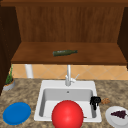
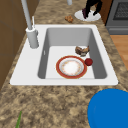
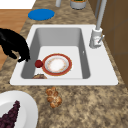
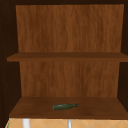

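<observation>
**One hand over the sink's right rim**

I count one of me showing: my right hand (image 1: 95, 101), hanging at three o'clock of the sink (image 1: 50, 84). My fingers (image 3: 26, 58) droop downward, loosely bent and apart, with nothing between them.

In the basin lie one red-rimmed plate (image 3: 57, 64), one red ball (image 3: 38, 63) touching its rim at nine o'clock in the right side view, and one brown lump (image 3: 39, 76) at seven o'clock, half cut off by the sink wall. The ball is the thing nearest my fingertips.

From the front, a big red round shape (image 1: 67, 115) covers the basin's near half, so the plate and the ball are hidden there.

On the counter there are one blue plate (image 1: 16, 113), one white plate (image 1: 111, 118) carrying grapes (image 1: 119, 114), and one pastry (image 3: 53, 97). One faucet (image 1: 68, 76) stands at twelve o'clock, and one green bottle (image 1: 64, 52) lies on the shelf (image 1: 32, 56).
</observation>
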You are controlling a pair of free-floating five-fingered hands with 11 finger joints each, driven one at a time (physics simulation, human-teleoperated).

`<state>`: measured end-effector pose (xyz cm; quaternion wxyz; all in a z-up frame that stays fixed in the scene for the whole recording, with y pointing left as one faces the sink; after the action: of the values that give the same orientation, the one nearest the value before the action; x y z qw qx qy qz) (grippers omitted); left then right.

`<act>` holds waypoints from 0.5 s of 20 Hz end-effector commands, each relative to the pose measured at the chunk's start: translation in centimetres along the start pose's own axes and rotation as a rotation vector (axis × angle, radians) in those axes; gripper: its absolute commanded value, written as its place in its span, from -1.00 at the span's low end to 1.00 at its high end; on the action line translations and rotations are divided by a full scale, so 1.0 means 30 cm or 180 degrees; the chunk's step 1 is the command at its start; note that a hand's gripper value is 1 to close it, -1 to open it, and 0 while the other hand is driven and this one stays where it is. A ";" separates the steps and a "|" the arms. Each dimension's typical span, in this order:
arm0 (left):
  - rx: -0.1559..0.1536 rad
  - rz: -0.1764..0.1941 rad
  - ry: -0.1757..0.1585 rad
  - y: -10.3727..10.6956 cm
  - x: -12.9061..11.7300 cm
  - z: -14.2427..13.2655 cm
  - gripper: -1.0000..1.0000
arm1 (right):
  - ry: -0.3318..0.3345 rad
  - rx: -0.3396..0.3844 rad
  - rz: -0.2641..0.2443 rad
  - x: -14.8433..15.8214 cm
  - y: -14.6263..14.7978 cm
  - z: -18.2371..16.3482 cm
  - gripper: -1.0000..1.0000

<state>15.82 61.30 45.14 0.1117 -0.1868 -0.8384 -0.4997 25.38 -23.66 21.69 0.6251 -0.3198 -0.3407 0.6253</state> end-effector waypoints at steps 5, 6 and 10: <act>-0.0190 -0.0032 0.0077 0.059 0.061 -0.208 -1.00 | 0.0000 0.0000 0.0000 0.000 0.000 0.000 0.00; -0.0185 -0.0041 0.0071 0.068 0.068 -0.238 -1.00 | 0.0000 0.0000 0.0000 0.000 0.000 0.000 0.00; -0.0185 -0.0082 0.0055 0.101 0.096 -0.352 -1.00 | 0.0000 0.0000 0.0000 0.000 0.000 0.000 0.00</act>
<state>14.79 55.60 51.76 0.1141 -0.1839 -0.8349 -0.5061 25.38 -23.66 21.69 0.6251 -0.3198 -0.3407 0.6253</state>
